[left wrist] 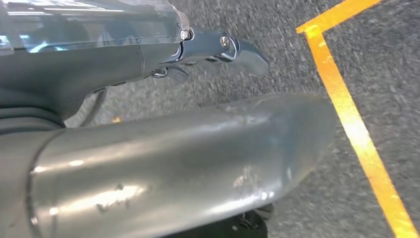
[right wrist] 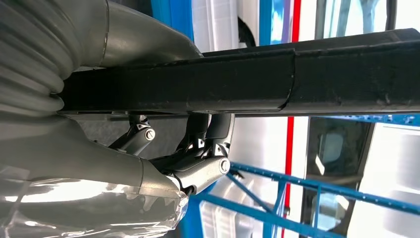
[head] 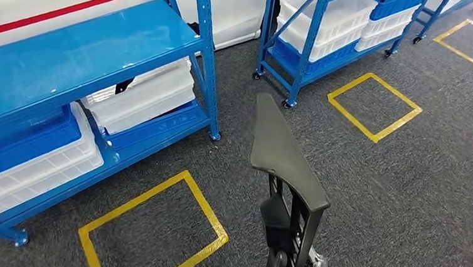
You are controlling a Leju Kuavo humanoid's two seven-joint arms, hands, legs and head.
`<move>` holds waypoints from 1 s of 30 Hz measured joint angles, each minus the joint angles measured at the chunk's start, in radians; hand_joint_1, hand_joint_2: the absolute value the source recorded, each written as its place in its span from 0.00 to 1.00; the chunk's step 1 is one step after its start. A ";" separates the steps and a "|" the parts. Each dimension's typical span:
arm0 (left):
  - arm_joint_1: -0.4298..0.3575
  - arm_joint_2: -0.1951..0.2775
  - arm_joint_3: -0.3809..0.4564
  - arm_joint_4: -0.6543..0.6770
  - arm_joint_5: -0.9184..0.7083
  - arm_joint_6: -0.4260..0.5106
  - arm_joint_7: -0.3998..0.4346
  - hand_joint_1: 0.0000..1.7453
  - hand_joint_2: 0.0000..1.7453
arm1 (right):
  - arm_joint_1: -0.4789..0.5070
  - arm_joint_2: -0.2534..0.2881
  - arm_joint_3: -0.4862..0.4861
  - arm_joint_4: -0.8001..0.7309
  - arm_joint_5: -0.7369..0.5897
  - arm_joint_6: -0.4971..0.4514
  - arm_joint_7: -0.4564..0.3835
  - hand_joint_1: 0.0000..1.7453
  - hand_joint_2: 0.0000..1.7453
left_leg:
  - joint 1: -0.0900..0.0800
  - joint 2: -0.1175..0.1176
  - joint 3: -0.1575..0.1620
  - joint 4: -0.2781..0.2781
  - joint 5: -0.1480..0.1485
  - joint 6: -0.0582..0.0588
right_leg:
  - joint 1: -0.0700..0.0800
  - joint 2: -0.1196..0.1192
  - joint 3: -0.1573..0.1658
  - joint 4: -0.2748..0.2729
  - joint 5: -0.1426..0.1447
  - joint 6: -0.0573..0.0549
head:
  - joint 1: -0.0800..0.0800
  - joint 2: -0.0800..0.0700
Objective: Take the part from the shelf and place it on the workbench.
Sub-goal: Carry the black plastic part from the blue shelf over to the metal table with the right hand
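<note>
One black part (head: 282, 168), low in the frame's centre, sits gripped in my right robot hand (right wrist: 198, 158), my left robot hand (left wrist: 213, 49) empty; its long end could clip the blue shelf (head: 82, 60).

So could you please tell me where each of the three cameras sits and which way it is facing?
Head view: high on the body, looking down at carpet, blue shelves and the black part the right hand holds up.
Left wrist view: behind the left hand, facing carpet and yellow tape.
Right wrist view: behind the right hand, facing the shelves along the part.
Shared: head and right wrist views both show part and shelves.
</note>
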 joint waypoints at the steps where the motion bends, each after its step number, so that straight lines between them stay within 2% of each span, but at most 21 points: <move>1: -0.003 0.000 -0.001 0.000 -0.003 -0.002 0.001 0.00 0.00 | 0.002 0.002 -0.002 0.000 0.002 0.000 0.000 1.00 1.00 | 0.003 0.011 0.001 -0.007 0.003 0.004 | -0.001 0.006 -0.005 -0.001 0.003 0.007 | -0.001 0.000; 3: -0.006 0.000 -0.003 0.000 -0.009 -0.005 0.001 0.00 0.00 | 0.006 0.004 -0.008 0.000 0.006 0.000 0.000 1.00 1.00 | 0.007 0.037 0.002 -0.022 0.016 0.014 | 0.003 -0.024 -0.020 0.019 -0.011 0.017 | 0.002 0.000; 5: -0.006 0.000 -0.004 0.000 -0.016 -0.007 0.000 0.00 0.00 | 0.007 0.006 -0.013 0.000 0.011 0.000 0.000 1.00 1.00 | 0.005 0.069 0.001 -0.031 0.023 0.022 | 0.005 -0.083 -0.065 0.113 -0.071 0.021 | 0.008 0.000; 7: -0.004 0.000 -0.004 0.000 -0.021 -0.007 0.000 0.00 0.00 | 0.009 0.008 -0.017 0.000 0.014 0.000 -0.001 1.00 1.00 | 0.000 0.101 -0.005 -0.029 0.025 0.024 | 0.003 -0.110 -0.118 0.232 -0.127 0.026 | 0.011 0.000; 8: -0.005 0.000 -0.004 0.000 -0.023 -0.007 0.000 0.00 0.00 | 0.011 0.009 -0.018 0.000 0.015 0.000 -0.001 1.00 1.00 | -0.001 0.117 -0.007 -0.028 0.024 0.024 | 0.002 -0.114 -0.125 0.257 -0.130 0.027 | 0.011 0.000; 9: -0.006 0.000 -0.005 0.000 -0.026 -0.007 -0.001 0.00 0.00 | 0.013 0.010 -0.020 0.000 0.016 0.001 -0.001 1.00 1.00 | -0.003 0.132 -0.008 -0.026 0.024 0.023 | 0.002 -0.118 -0.112 0.245 -0.117 0.028 | 0.011 0.000; 11: -0.009 -0.001 -0.005 0.000 -0.031 -0.008 -0.002 0.00 0.00 | 0.016 0.014 -0.025 0.000 0.020 0.001 -0.001 1.00 1.00 | -0.005 0.156 -0.007 -0.023 0.021 0.021 | 0.005 -0.148 -0.032 0.118 -0.065 0.020 | 0.012 0.000; 13: -0.011 -0.003 -0.006 0.000 -0.034 -0.010 -0.003 0.00 0.00 | 0.019 0.018 -0.029 -0.001 0.023 0.001 -0.001 1.00 1.00 | -0.010 0.176 -0.004 -0.019 0.016 0.014 | 0.014 -0.186 0.035 0.004 -0.035 0.007 | 0.011 0.000; 14: -0.011 -0.004 -0.006 0.000 -0.035 -0.010 -0.004 0.00 0.00 | 0.020 0.020 -0.031 -0.002 0.024 0.002 -0.001 1.00 1.00 | -0.012 0.184 -0.002 -0.017 0.014 0.009 | 0.018 -0.194 0.044 -0.018 -0.033 0.002 | 0.010 0.000; 16: -0.013 -0.004 -0.007 0.000 -0.036 -0.013 -0.006 0.00 0.00 | 0.026 0.024 -0.035 -0.005 0.026 0.003 -0.002 1.00 1.00 | -0.013 0.201 0.002 -0.017 0.013 0.000 | 0.020 -0.175 0.040 -0.022 -0.029 -0.005 | 0.011 0.000; 17: -0.015 -0.003 -0.007 0.000 -0.036 -0.014 -0.007 0.00 0.00 | 0.029 0.026 -0.037 -0.006 0.026 0.005 -0.002 1.00 1.00 | -0.011 0.198 0.002 -0.014 0.008 -0.005 | 0.016 -0.164 0.040 -0.025 -0.026 -0.010 | 0.010 0.000; 19: -0.014 -0.002 -0.007 0.000 -0.037 -0.018 -0.008 0.00 0.00 | 0.034 0.032 -0.042 -0.009 0.026 0.010 -0.003 1.00 1.00 | -0.007 0.153 -0.017 0.038 -0.034 -0.014 | 0.008 -0.144 0.038 -0.033 -0.016 -0.022 | 0.008 0.000; 21: -0.010 -0.001 -0.007 0.000 -0.038 -0.020 -0.008 0.00 0.00 | 0.035 0.035 -0.045 -0.011 0.025 0.016 -0.003 1.00 1.00 | -0.001 0.100 -0.069 0.163 -0.107 -0.021 | 0.006 -0.123 0.032 -0.035 -0.011 -0.028 | 0.005 0.000; 22: -0.008 -0.001 -0.007 0.000 -0.039 -0.021 -0.008 0.00 0.00 | 0.036 0.037 -0.047 -0.011 0.025 0.018 -0.003 1.00 1.00 | 0.001 0.090 -0.096 0.227 -0.134 -0.024 | 0.006 -0.110 0.029 -0.034 -0.009 -0.028 | 0.005 0.000; 23: -0.006 -0.001 -0.007 0.000 -0.039 -0.021 -0.008 0.00 0.00 | 0.037 0.037 -0.048 -0.011 0.025 0.019 -0.003 1.00 1.00 | 0.002 0.086 -0.112 0.265 -0.143 -0.026 | 0.006 -0.096 0.027 -0.032 -0.008 -0.028 | 0.005 0.000; 24: -0.005 -0.001 -0.007 0.000 -0.040 -0.021 -0.007 0.00 0.00 | 0.038 0.038 -0.050 -0.011 0.025 0.020 -0.003 1.00 1.00 | 0.004 0.085 -0.111 0.266 -0.130 -0.027 | 0.006 -0.081 0.025 -0.029 -0.007 -0.027 | 0.006 0.000; 25: -0.005 0.000 -0.007 0.000 -0.040 -0.021 -0.007 0.00 0.00 | 0.039 0.039 -0.051 -0.011 0.025 0.020 -0.003 1.00 1.00 | 0.006 0.082 -0.092 0.225 -0.099 -0.028 | 0.005 -0.067 0.024 -0.026 -0.007 -0.025 | 0.005 0.000; 26: -0.005 0.000 -0.007 0.000 -0.040 -0.021 -0.008 0.00 0.00 | 0.039 0.039 -0.052 -0.011 0.025 0.020 -0.003 1.00 1.00 | 0.008 0.071 -0.059 0.156 -0.059 -0.028 | 0.004 -0.053 0.023 -0.021 -0.007 -0.022 | 0.005 0.000; 27: -0.005 0.001 -0.007 0.000 -0.040 -0.021 -0.008 0.00 0.00 | 0.039 0.040 -0.053 -0.011 0.025 0.021 -0.003 1.00 1.00 | 0.011 0.045 -0.028 0.087 -0.032 -0.029 | 0.004 -0.040 0.021 -0.015 -0.008 -0.018 | 0.005 0.000; 28: -0.005 0.001 -0.007 0.000 -0.040 -0.021 -0.007 0.00 0.00 | 0.039 0.041 -0.054 -0.011 0.025 0.021 -0.004 1.00 1.00 | 0.013 0.021 -0.006 0.035 -0.015 -0.027 | 0.004 -0.029 0.016 -0.010 -0.008 -0.011 | 0.006 0.000; 30: -0.005 0.001 -0.007 0.000 -0.040 -0.021 -0.006 0.00 0.00 | 0.039 0.042 -0.056 -0.012 0.026 0.025 -0.004 1.00 1.00 | 0.011 -0.006 0.005 0.000 -0.014 -0.019 | 0.003 -0.007 0.004 -0.004 -0.003 0.004 | 0.006 0.000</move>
